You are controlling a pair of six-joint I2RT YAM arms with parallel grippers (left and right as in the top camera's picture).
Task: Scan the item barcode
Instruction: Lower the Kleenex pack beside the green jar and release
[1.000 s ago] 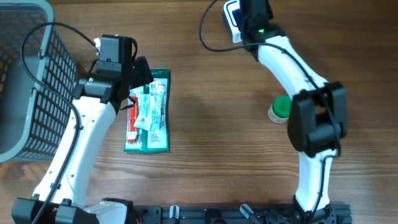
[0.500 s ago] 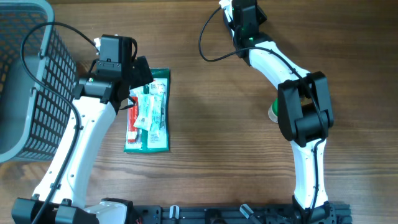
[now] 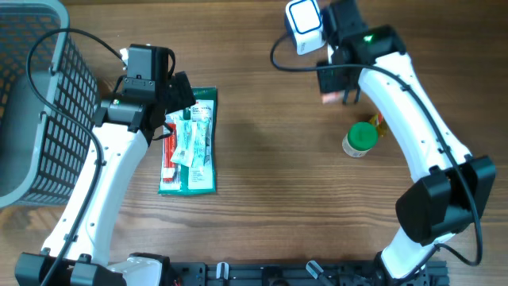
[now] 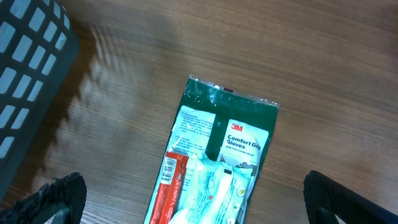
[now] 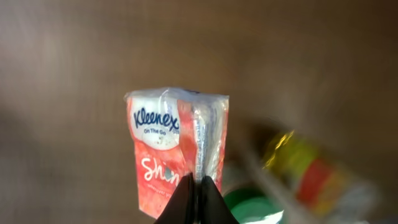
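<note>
Right arm (image 3: 406, 94) swung right; one tissue pack (image 5: 177, 155), one scanner (image 3: 304, 16).

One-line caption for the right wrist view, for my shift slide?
Right gripper pinches a red Kleenex tissue pack by its lower edge, a blurred green-capped bottle beyond.

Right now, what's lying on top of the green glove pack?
A narrow red item and a white-green packet lie on the glove pack. They cover most of its lower label.

Basket (image 3: 48, 119) L, gloves pack (image 3: 198, 179) mid, bottle (image 3: 359, 141) R
</note>
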